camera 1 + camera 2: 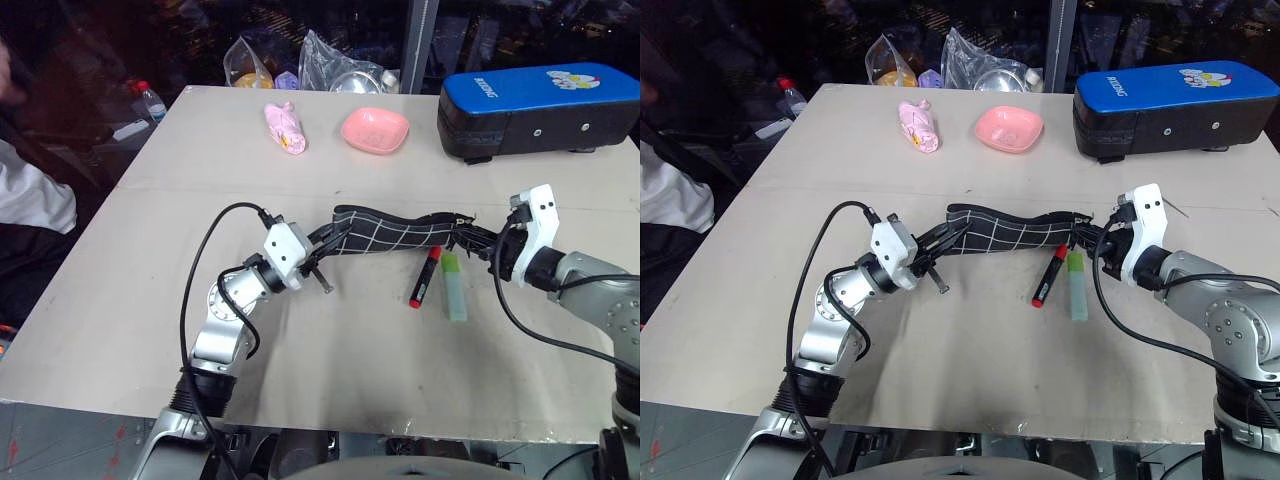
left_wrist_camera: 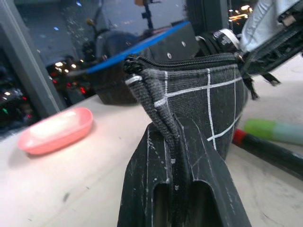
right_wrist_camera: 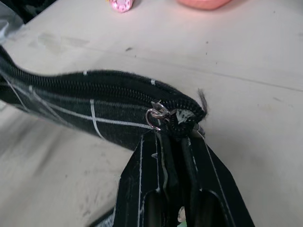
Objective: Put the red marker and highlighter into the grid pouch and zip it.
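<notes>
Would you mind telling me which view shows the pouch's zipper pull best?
The right wrist view: the zipper pull sits close, just above the right gripper. Both eye views show the grid pouch whole but the pull tiny; the left wrist view shows its opposite end.

Robot test room: a bare beige table (image 1: pixel 330 350) against dark glass, with plastic bags (image 1: pixel 300 62) along its far edge.

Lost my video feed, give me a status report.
Left end effector and right end effector shut on black white-grid fabric pouch. Red marker, pale green highlighter still on table, outside.
</notes>
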### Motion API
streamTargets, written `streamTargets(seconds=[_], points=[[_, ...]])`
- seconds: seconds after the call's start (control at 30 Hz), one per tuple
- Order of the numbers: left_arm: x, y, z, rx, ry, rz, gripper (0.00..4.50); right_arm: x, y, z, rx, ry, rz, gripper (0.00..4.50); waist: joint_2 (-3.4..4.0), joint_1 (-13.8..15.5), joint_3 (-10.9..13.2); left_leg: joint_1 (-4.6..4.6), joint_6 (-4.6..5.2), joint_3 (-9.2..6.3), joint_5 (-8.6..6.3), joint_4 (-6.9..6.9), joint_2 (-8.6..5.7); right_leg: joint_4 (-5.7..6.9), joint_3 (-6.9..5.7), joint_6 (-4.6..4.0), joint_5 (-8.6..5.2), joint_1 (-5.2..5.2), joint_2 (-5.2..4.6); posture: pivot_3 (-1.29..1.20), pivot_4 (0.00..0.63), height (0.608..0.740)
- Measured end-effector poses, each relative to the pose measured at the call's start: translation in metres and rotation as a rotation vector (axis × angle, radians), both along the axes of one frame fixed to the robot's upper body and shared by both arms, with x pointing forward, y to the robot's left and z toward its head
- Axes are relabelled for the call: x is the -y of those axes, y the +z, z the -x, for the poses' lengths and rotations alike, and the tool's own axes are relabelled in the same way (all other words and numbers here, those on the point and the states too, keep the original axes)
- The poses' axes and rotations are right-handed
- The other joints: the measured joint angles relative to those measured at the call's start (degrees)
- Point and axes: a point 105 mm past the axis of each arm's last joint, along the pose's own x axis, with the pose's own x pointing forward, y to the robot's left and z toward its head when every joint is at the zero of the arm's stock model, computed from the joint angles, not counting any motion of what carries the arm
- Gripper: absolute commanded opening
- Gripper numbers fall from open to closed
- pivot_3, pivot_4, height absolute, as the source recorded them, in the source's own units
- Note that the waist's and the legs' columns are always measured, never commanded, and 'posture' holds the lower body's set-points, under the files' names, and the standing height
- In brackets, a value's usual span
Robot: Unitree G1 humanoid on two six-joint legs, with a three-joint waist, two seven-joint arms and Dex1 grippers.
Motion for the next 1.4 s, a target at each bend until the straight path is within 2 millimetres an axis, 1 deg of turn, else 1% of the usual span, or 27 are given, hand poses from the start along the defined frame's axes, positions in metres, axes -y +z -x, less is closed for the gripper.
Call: streamTargets(seconds=[0.17, 0.27, 0.3, 0.33, 0.43, 0.5, 0.67, 0.87, 1.0, 1.13, 1.17, 1.2, 1.27, 1.4], points=[[0.001, 0.01, -0.001, 0.09, 0.036, -0.011, 0.0, 0.0, 0.007, -0.004, 0.01, -0.017, 0.026, 0.01, -0.01, 0.0, 0.0, 0.0, 0.0, 0.0, 0.0, -0.03, 0.0, 0.0, 0.01, 0.0, 0.0, -0.03, 0.01, 0.0, 0.15, 0.74], [0.0, 0.028, -0.004, 0.214, 0.081, -0.04, 0.0, -0.001, 0.019, -0.007, 0.039, -0.013, 0.043, 0.01, -0.01, 0.0, 0.0, -0.02, 0.0, 0.01, 0.0, -0.04, 0.0, -0.01, 0.01, 0.0, 0.0, -0.04, 0.01, 0.0, 0.15, 0.74], [-0.001, 0.036, -0.004, 0.296, 0.109, -0.075, 0.0, -0.003, 0.025, -0.008, 0.055, -0.007, 0.052, 0.01, -0.01, 0.0, 0.0, -0.02, 0.0, 0.02, 0.0, -0.05, 0.0, -0.02, 0.01, 0.0, 0.0, -0.04, 0.01, 0.0, 0.15, 0.74], [-0.001, 0.038, -0.004, 0.314, 0.112, -0.082, 0.0, -0.003, 0.026, -0.008, 0.059, -0.007, 0.054, 0.01, -0.01, 0.0, 0.0, -0.02, 0.0, 0.02, 0.0, -0.07, 0.0, -0.04, 0.01, 0.0, 0.0, -0.04, 0.01, 0.0, 0.15, 0.74], [-0.002, 0.046, -0.001, 0.468, 0.154, -0.166, 0.0, -0.004, 0.034, -0.011, 0.078, -0.01, 0.063, 0.01, -0.01, 0.0, 0.0, -0.03, 0.0, 0.04, 0.0, -0.09, 0.0, -0.06, 0.02, 0.0, 0.0, -0.05, 0.0, 0.0, 0.15, 0.74], [-0.002, 0.05, 0.001, 0.556, 0.179, -0.208, 0.0, -0.005, 0.035, -0.011, 0.079, -0.007, 0.065, 0.01, -0.01, 0.0, 0.0, -0.03, 0.0, 0.04, 0.0, -0.1, 0.0, -0.06, 0.01, 0.0, 0.0, -0.06, -0.02, 0.0, 0.15, 0.74], [-0.005, 0.055, 0.002, 0.693, 0.24, -0.283, 0.0, -0.008, 0.037, -0.009, 0.09, 0.006, 0.072, 0.01, -0.01, 0.0, 0.0, -0.03, 0.01, 0.06, -0.01, -0.11, 0.0, -0.05, 0.0, 0.0, 0.0, -0.06, -0.05, 0.0, 0.15, 0.74], [-0.011, 0.053, -0.001, 0.695, 0.266, -0.276, 0.0, -0.016, 0.034, -0.011, 0.075, 0.008, -0.001, 0.01, -0.01, 0.0, 0.0, -0.03, 0.0, 0.07, 0.0, -0.12, 0.02, -0.04, -0.01, 0.0, 0.0, -0.08, -0.07, 0.0, 0.15, 0.74], [-0.008, 0.047, 0.002, 0.655, 0.237, -0.248, 0.0, -0.017, 0.03, -0.014, 0.058, -0.012, -0.033, 0.01, -0.01, -0.1, 0.0, -0.03, -0.01, 0.09, 0.01, -0.13, 0.02, -0.05, -0.02, 0.01, 0.0, -0.08, -0.08, 0.0, 0.15, 0.74], [-0.009, 0.042, 0.001, 0.631, 0.233, -0.246, 0.0, -0.018, 0.024, -0.014, 0.041, -0.024, -0.049, 0.01, -0.01, 0.0, 0.0, -0.03, -0.01, 0.09, 0.0, -0.13, 0.02, -0.04, -0.03, 0.01, 0.0, -0.08, -0.07, 0.0, 0.15, 0.74], [-0.009, 0.042, 0.001, 0.631, 0.231, -0.244, 0.0, -0.018, 0.024, -0.013, 0.039, -0.024, -0.051, 0.34, -0.01, 0.0, 0.0, -0.03, -0.01, 0.09, 0.0, -0.12, 0.02, -0.04, -0.03, 0.01, 0.0, -0.08, -0.07, 0.0, 0.15, 0.74], [-0.009, 0.042, 0.001, 0.631, 0.231, -0.244, 0.0, -0.018, 0.024, -0.013, 0.039, -0.024, -0.051, 0.55, -0.01, 0.0, 0.0, -0.03, -0.01, 0.09, 0.0, -0.12, 0.02, -0.04, -0.03, 0.01, 0.0, -0.08, -0.07, 0.0, 0.15, 0.74], [-0.01, 0.039, 0.002, 0.629, 0.224, -0.237, 0.0, -0.017, 0.022, -0.013, 0.04, -0.031, -0.051, 0.55, -0.01, -0.1, 0.0, -0.03, -0.01, 0.09, 0.0, -0.13, 0.02, -0.04, -0.04, 0.01, 0.0, -0.08, -0.07, 0.0, 0.15, 0.74], [-0.01, 0.024, 0.003, 0.592, 0.201, -0.242, 0.0, -0.014, 0.017, -0.012, 0.026, -0.043, -0.044, 0.55, -0.01, -0.1, 0.0, -0.03, -0.01, 0.09, 0.0, -0.14, 0.02, -0.05, -0.04, 0.01, 0.0, -0.08, -0.07, 0.0, 0.15, 0.74]])
